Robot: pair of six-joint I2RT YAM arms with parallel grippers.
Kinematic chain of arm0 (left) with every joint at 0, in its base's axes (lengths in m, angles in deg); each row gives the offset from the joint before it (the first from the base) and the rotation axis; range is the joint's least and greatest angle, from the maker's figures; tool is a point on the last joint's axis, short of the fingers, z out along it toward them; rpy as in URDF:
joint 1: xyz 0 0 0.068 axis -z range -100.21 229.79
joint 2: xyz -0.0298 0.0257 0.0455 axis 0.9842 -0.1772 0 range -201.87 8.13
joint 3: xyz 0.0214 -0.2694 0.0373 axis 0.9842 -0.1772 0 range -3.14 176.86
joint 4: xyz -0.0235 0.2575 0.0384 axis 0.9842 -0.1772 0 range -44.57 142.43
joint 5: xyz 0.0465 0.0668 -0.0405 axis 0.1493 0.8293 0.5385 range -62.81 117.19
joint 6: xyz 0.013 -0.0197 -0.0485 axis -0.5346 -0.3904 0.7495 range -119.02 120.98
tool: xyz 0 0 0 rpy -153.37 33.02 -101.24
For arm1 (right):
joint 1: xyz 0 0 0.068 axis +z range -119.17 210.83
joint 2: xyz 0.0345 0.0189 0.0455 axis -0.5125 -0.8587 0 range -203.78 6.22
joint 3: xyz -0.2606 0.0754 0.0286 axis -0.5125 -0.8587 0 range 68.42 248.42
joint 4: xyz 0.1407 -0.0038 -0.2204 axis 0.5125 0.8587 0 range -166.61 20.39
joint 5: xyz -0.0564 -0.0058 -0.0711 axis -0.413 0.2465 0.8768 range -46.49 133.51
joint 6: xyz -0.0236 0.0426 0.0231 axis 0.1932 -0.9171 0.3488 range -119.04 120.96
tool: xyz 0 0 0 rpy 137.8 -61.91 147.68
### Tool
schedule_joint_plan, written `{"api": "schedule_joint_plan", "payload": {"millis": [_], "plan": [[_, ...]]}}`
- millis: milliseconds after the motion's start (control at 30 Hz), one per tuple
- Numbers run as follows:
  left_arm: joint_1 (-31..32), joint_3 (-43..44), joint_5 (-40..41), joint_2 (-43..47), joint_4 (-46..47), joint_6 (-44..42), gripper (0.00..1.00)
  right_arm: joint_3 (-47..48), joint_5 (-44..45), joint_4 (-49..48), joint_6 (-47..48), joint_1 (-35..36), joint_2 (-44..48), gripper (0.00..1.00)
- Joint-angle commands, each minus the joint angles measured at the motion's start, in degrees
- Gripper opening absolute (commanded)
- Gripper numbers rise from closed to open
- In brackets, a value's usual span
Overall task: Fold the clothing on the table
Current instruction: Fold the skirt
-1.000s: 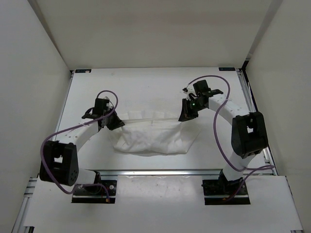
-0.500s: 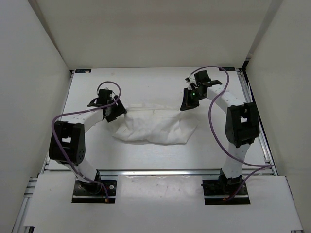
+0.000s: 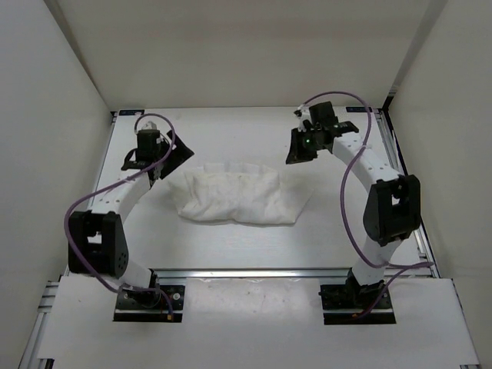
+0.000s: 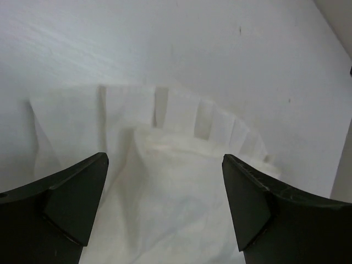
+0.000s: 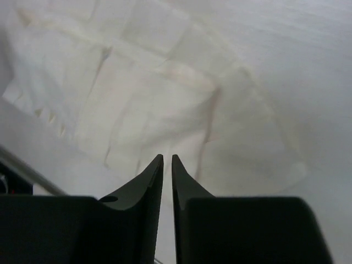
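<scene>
Left end effector hangs over the surface just beyond the far left corner of the clothing, its two dark fingers spread wide with nothing between them. From the left wrist camera the garment lies below and ahead of those fingers: a pleated band curves across its far edge, and a smoother folded layer lies on top nearer the camera. Right end effector sits near the far right corner of the clothing, tilted down toward it, with a small green light glowing on the wrist behind it. In the right wrist view its fingers stand almost together, only a thin slit between the tips, and no cloth is caught in that slit; creased white fabric fills most of the picture beneath them. The clothing rests in the middle of the surface between the two arms, a wide rumpled shape with its gathered edge toward the back wall and one corner pointing out to the right. Neither end effector holds it. A silver rail runs along the near edge of the surface, in front of the arm bases.
</scene>
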Motion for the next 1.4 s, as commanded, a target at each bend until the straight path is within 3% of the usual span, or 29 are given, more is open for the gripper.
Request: {"api": "schedule_joint_plan", "payload": {"millis": [0,67,133,167,233,267,367,633,867,1167,1367], "plan": [[2.66,-7.52,-9.18,6.79,1.74,3.60,0.95,-5.72,-8.15,-1.00,-1.11,5.25,5.05,0.15],[4.42,-13.84,-12.87,9.35,4.10,5.09,0.89,-8.89,-12.54,-2.84,-2.52,7.19,5.41,0.05],[5.75,-18.16,-15.78,12.07,6.31,7.20,0.58,-12.84,-19.29,-6.26,-4.45,8.78,4.98,0.00],[6.36,-20.96,-16.48,12.25,8.31,8.60,0.49,-13.38,-20.98,-7.32,-5.15,9.48,3.84,0.00],[7.68,-24.05,-16.49,13.22,10.09,10.02,0.17,-13.30,-25.20,-9.34,-6.47,10.28,1.12,0.00],[7.51,-25.28,-16.57,12.87,11.14,9.85,0.10,-13.56,-26.52,-10.66,-7.35,10.71,0.59,0.00],[6.28,-26.79,-15.52,10.42,14.29,9.76,0.02,-12.77,-29.60,-13.13,-8.93,9.67,-2.57,0.00],[2.06,-28.02,-11.75,3.56,17.82,7.39,0.00,-7.06,-28.47,-11.74,-10.52,3.87,-13.90,0.00],[3.20,-29.07,-6.48,3.20,15.20,5.28,0.00,-1.69,-24.61,-5.31,-10.44,0.88,-20.68,0.00],[1.27,-27.32,-4.01,5.22,10.36,2.99,0.00,-1.43,-18.89,-3.20,-10.44,-2.20,-17.80,0.04],[2.41,-26.87,-4.18,6.19,9.39,2.47,0.00,1.12,-11.24,-0.39,-5.16,4.11,-8.66,0.09]]}}
